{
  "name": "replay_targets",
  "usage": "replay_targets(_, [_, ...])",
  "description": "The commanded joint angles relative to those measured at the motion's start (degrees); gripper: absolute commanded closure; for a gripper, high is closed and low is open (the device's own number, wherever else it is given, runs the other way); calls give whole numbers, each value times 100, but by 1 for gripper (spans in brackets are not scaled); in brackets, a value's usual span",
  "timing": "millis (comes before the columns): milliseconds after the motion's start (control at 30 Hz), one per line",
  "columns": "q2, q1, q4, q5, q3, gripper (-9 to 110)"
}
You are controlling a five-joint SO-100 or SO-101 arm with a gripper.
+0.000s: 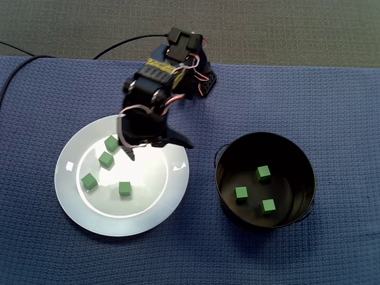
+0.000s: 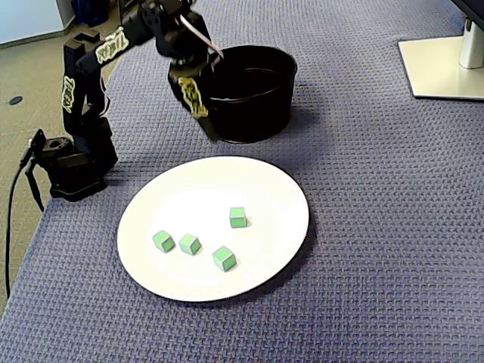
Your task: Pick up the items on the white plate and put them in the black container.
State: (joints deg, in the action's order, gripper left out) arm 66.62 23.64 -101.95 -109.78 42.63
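Four cubes (image 1: pixel 106 159) on plate (image 1: pixel 65 178); hand (image 1: pixel 159 149) fully open.

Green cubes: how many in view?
7. Four cubes on the white plate, three in the black container. Both fixed views agree on the plate; none seems hidden.

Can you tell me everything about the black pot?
The black pot is round and shiny and looks like metal. It has thin wire at its sides, like a handle. It stands upright with no lid on the blue mat. In the view from above it is to the right of the white plate, not touching it. Three green cubes lie apart on its bottom. The gripper is over the plate, clear of the pot.
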Motion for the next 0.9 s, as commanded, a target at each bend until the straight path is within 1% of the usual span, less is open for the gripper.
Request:
replay_targets(0, [-264,246,158,97,-141,38])
replay_targets(133, [-668,396,519,264,-158,38])
replay_targets(300, [-1134,545,958,141,-360,37])
replay_targets(400, [-1441,606,1020,-44,-624,38])
replay_targets(500, [-1635,624,1441,9,-659,37])
replay_targets(867, [-2065,791,1714,-158,-668,39])
